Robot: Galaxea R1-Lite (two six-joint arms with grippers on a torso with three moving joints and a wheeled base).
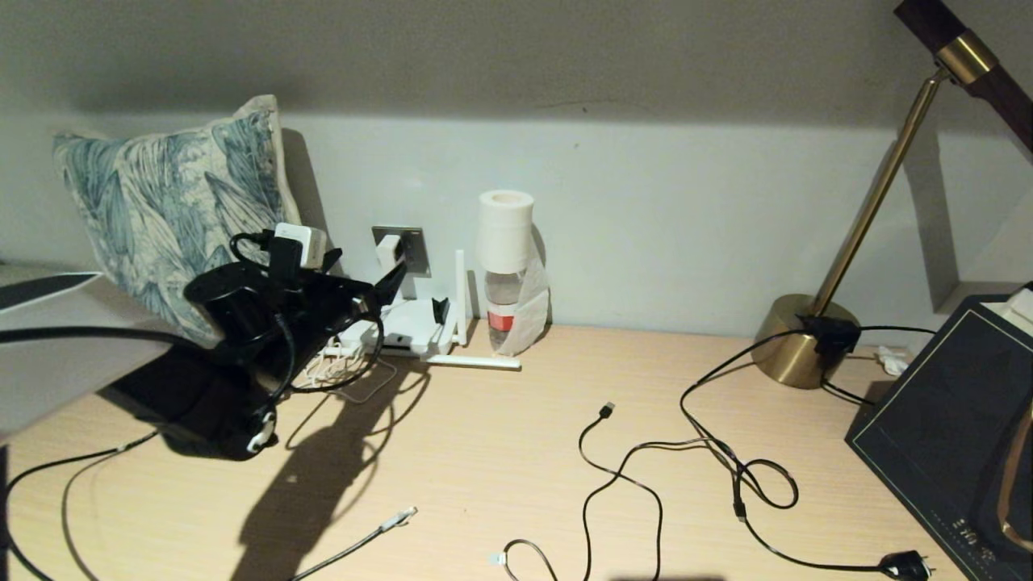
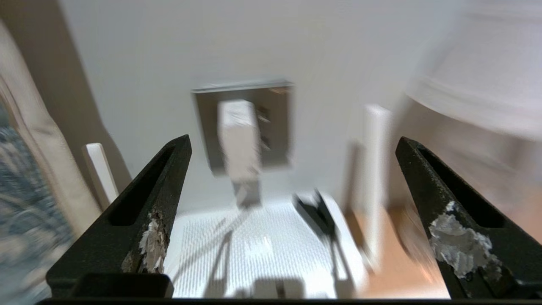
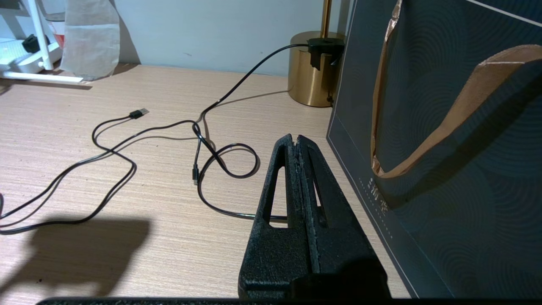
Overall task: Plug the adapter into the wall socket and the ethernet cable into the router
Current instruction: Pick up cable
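At the far left of the bench (image 1: 500, 452), our left tool (image 2: 292, 212) hangs with its fingers wide apart and nothing between them, just in front of the adapter (image 1: 388, 251), which already sits in the wall socket (image 1: 413, 246) on the back wall. Directly below lies the router (image 1: 407, 327), flat on the bench against the wall, one antenna upright beside it. The ethernet cable (image 1: 355, 549) rests near the bench's front edge, its light connector well apart from the router. We judge the adapter step done, so the next one is to fetch that connector: we should grip it just behind the clip, keep it level, and line it up with a port before pushing. To the right, our right tool (image 3: 296, 146) is parked with fingers pressed together beside the dark bag (image 3: 444, 169). The left wrist view is smeared, so we cannot tell whether the adapter is fully seated, and the router's ports are hidden behind the left arm.
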